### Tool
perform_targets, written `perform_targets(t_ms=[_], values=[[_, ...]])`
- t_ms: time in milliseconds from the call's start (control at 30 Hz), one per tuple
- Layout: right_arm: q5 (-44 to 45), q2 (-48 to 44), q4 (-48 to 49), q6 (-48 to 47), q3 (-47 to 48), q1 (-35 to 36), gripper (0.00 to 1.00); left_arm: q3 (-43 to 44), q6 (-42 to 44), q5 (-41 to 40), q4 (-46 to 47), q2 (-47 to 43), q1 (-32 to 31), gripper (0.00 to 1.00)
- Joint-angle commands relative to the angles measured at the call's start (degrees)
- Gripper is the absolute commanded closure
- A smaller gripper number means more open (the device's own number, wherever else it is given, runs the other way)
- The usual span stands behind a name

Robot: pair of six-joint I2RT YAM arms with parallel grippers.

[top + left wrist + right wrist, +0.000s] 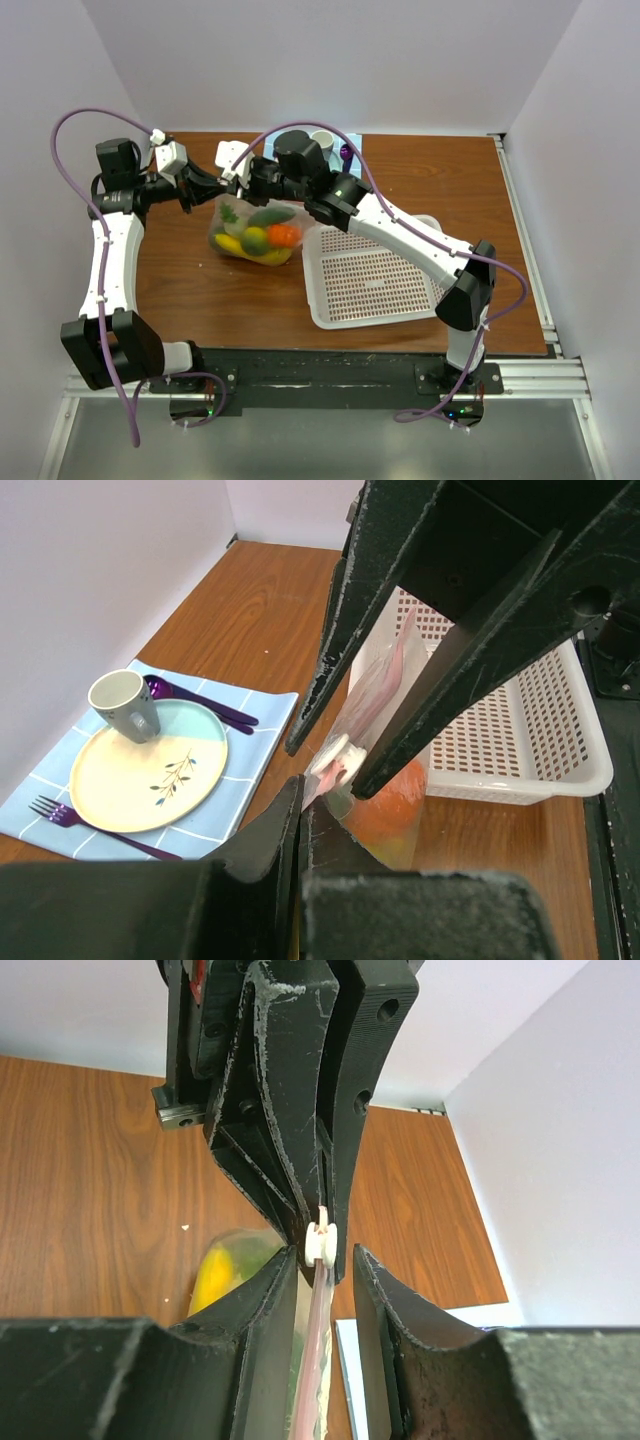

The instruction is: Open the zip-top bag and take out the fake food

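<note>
The zip-top bag [252, 232] hangs above the table between both grippers, with the fake food inside: an orange piece [284, 235], a green one [255, 240] and a yellow one [230, 243]. My left gripper [213, 186] is shut on the bag's top end [318, 780], just beside the white slider [345, 760]. My right gripper [324, 1256] is open, its fingers [270, 1310] either side of the pink zipper strip [313, 1350] below the slider [322, 1243], not touching it. The orange piece [400, 810] shows through the plastic in the left wrist view.
A white perforated basket [320, 300] stands to the right of the bag, also in the left wrist view [560, 720]. At the back lies a blue placemat [265, 720] with a plate [150, 770], cup [125, 705], purple fork [60, 815] and spoon [190, 695].
</note>
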Motion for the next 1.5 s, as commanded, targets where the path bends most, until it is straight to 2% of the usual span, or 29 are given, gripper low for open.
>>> perform_targets(t_ms=[0, 467, 633, 767, 900, 1100, 1300, 1467], values=[[-0.4, -2.9, 2.7, 1.0, 1.3, -0.2, 0.67, -1.1, -1.9, 11.5, 3.5, -2.2, 0.2, 1.00], [0.1, -2.8, 3.8, 1.1, 1.4, -0.2, 0.86, -2.7, -4.3, 11.3, 6.9, -3.3, 0.2, 1.00], [0.9, -3.9, 2.6, 0.3, 0.1, -0.1, 0.94, -3.2, -7.9, 11.4, 10.3, -3.5, 0.2, 1.00], [2.3, -6.6, 2.6, -0.6, -3.7, -1.0, 0.95, -3.1, -12.9, 12.3, 16.6, -3.6, 0.4, 1.00], [4.0, -9.9, 3.2, -0.6, -8.7, -2.6, 0.95, -2.4, -16.4, 12.9, 18.7, -3.6, 0.6, 1.00], [4.3, -15.4, 5.9, 1.1, -18.5, -7.7, 0.95, -2.3, -22.5, 12.9, 25.0, -4.4, 1.9, 1.00], [7.1, -20.0, 7.2, 1.4, -27.8, -10.0, 0.95, 1.5, -26.5, 12.9, 30.8, -2.0, 6.9, 1.00], [8.6, -21.1, 7.7, 1.4, -31.7, -10.1, 0.95, 6.8, -28.7, 12.9, 33.0, 2.9, 12.3, 1.00]])
